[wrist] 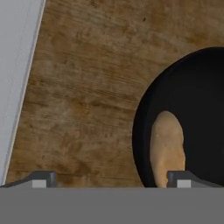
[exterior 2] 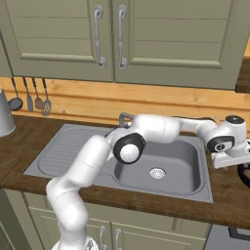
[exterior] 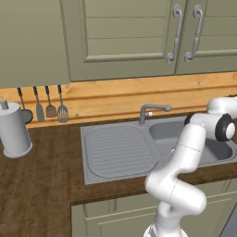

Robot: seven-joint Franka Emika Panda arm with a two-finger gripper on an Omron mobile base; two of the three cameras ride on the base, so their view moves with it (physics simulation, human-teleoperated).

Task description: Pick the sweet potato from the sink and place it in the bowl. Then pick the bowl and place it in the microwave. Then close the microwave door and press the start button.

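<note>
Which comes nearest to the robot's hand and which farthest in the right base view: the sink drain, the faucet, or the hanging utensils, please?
Measured from the hand at the right, over the counter:
1. The sink drain, in the basin beside it.
2. The faucet, at the basin's back edge, partly behind the arm.
3. The hanging utensils, on the far left wall.

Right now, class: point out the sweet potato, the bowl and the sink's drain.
sweet potato (wrist: 167, 148), hand view, middle of its tan body.
bowl (wrist: 192, 87), hand view, bare black inside.
drain (exterior 2: 157, 172), right base view, centre of the round grate.
</note>
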